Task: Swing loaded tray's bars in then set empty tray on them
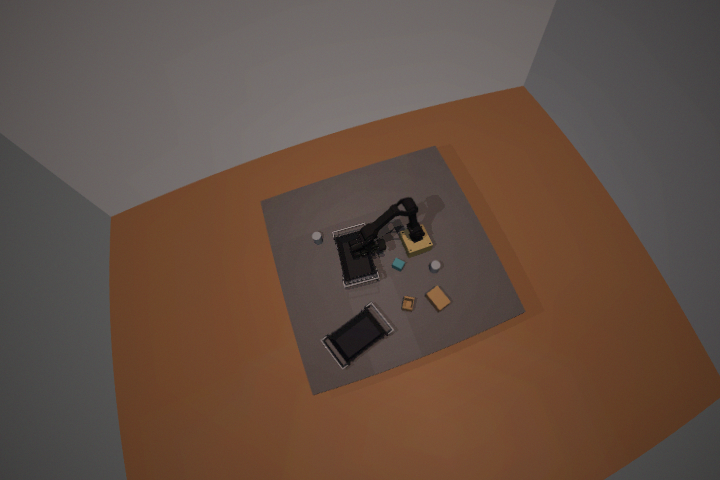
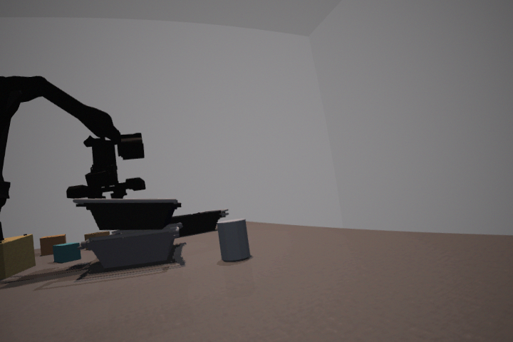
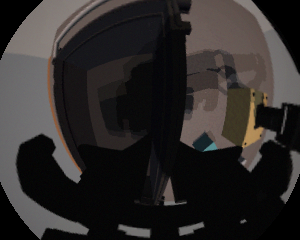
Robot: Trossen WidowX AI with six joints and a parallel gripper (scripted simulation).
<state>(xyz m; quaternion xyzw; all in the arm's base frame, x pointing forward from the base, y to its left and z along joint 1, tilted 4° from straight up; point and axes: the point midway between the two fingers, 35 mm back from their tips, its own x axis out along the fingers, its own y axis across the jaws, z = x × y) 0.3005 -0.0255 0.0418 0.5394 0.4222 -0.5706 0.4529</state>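
Dark plastic tray, empty [image 2: 130, 214]: held level by its rim wall, directly above the grey plastic tray loaded with small blocks [image 2: 132, 248]; it sits just over the lower tray's top, though contact with the bars cannot be confirmed from the side view. Black parallel-jaw gripper [image 2: 111, 194]: nearly closed, clamped on the thin rim of the upper tray. White wire bars [image 1: 362, 279]: seemingly swung in, the poor overhead view leaving this uncertain. Progress, as judged: bar-swinging done, stacking at its last stage; seating and release remain. Third dark tray with out-swung wire bars [image 1: 356, 335]: well apart on the grey bench [image 1: 474, 271]. Nearby: grey cylinder [image 2: 233, 239], teal block [image 2: 66, 251], yellow arm base [image 1: 423, 246].
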